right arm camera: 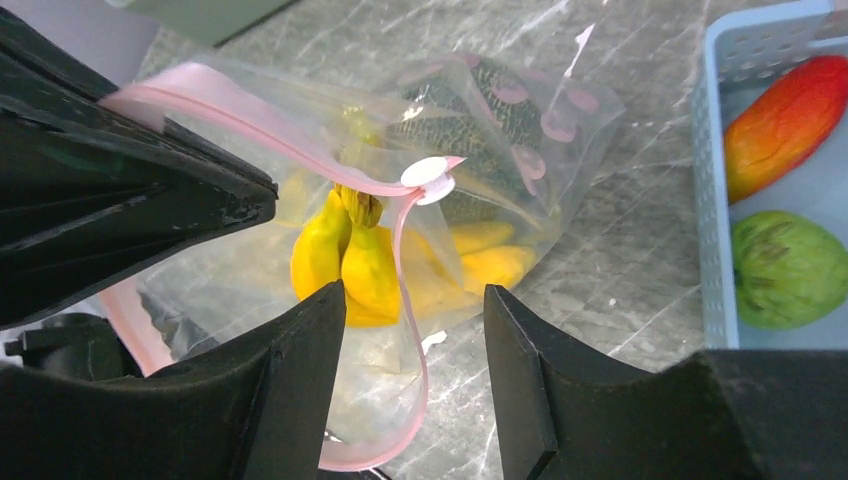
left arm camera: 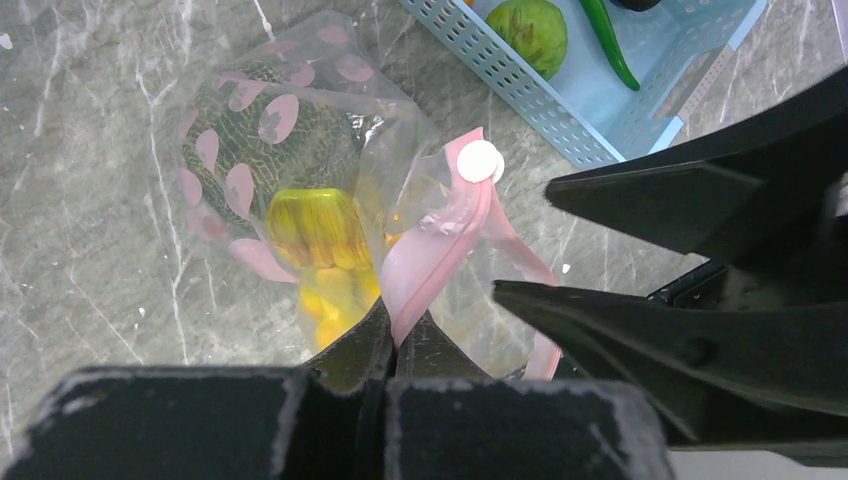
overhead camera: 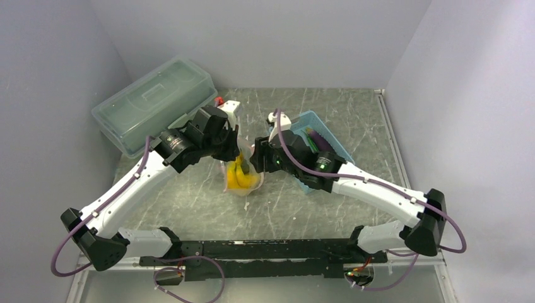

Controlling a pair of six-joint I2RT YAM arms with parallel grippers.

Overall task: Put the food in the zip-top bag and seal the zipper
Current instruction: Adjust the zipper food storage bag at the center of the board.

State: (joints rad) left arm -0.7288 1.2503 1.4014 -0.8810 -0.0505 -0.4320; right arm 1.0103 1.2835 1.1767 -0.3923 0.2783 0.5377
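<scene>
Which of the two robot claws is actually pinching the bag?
The left gripper: its jaws are shut on the pink zipper strip. The right gripper has its jaws open, with the strip hanging loose between them.

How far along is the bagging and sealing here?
Done: bananas and a netted green lump are inside the zip-top bag. In hand: left gripper pinches the zipper, right gripper open astride it. Left: green fruit and red-orange piece lie in the basket; bag mouth unsealed.

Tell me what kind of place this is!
Probably a robot test booth: plain grey walls box in a marble-look table, a left arm and right arm are bolted at its near edge, and the bananas in the bag look like toys.
</scene>
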